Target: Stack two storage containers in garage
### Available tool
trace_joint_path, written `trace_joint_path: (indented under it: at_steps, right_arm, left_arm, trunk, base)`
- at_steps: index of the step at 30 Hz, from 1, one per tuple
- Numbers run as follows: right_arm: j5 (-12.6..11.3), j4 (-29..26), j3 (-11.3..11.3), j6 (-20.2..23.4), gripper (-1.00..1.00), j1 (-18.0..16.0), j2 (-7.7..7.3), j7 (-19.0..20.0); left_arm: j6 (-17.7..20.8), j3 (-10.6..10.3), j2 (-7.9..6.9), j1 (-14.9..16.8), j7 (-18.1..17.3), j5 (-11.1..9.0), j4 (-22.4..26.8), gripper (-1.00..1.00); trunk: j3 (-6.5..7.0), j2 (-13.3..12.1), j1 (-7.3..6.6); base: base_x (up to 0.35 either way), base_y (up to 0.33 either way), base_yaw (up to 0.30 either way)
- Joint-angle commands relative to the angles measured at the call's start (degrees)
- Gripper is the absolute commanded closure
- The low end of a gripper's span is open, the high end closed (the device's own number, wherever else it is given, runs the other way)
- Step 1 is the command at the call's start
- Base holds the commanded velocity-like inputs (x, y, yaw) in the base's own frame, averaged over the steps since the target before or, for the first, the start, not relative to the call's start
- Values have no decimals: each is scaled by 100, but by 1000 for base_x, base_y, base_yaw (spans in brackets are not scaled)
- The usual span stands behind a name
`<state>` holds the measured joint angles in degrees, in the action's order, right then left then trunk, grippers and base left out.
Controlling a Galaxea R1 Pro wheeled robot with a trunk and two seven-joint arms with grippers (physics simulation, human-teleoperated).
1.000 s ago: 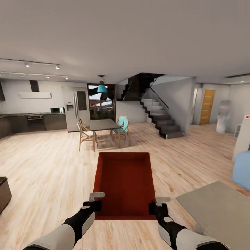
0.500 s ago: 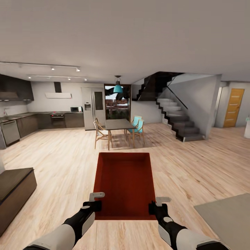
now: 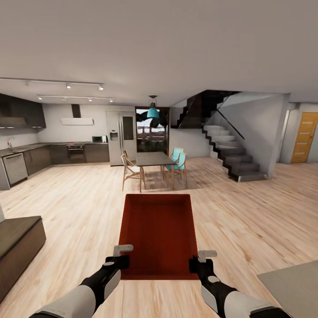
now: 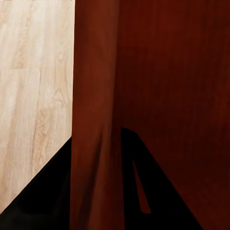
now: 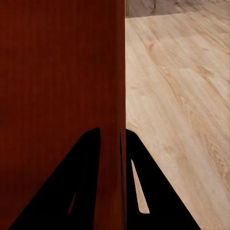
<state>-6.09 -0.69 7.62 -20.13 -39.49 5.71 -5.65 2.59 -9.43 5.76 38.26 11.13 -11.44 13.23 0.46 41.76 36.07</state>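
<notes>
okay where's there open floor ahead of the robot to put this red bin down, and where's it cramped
Bare wood floor spreads between the carried storage container and the kitchen counters, and again toward the staircase. It is tighter around the dining table with its chairs, beside the dark bench, and by the grey rug.

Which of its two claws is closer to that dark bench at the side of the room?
Left. The left gripper clamps the red container's wall on the side facing the dark bench; the right gripper clamps the opposite wall, farther away.

Matt red-orange storage container (image 3: pixel 159 232) over glossy light wood-plank flooring (image 3: pixel 75 198); matt grey rug (image 3: pixel 293 289).
</notes>
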Motion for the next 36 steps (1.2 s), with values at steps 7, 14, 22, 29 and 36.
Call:
trace_joint_path:
  at_steps: [7, 14, 22, 29, 36]
  right_arm:
    - [-86, 69, -50, -15, 100, 3, 9, 3]
    - [-86, 69, -50, -18, 100, 3, 9, 3]
    - [-85, 69, -50, -19, 100, 2, 9, 3]
    - [-85, 69, -50, -18, 100, 3, 9, 3]
    - [-86, 69, -50, -18, 100, 3, 9, 3]
  left_arm:
    - [-338, 451, -162, 6, 82, 72, 30, 100]
    - [-338, 453, -163, 6, 82, 72, 29, 100]
    - [-339, 451, -163, 6, 82, 72, 22, 100]
    - [-341, 451, -163, 6, 82, 72, 22, 100]
    - [-349, 451, -163, 6, 82, 72, 22, 100]
  trunk:
    - [0, 2, 5]
    - [0, 2, 5]
    - [0, 2, 5]
    - [0, 2, 5]
    - [0, 2, 5]
  base:
    - [321, 0, 0]
    - [321, 0, 0]
    - [321, 0, -17]
    - [321, 0, -203]
    - [321, 0, -253]
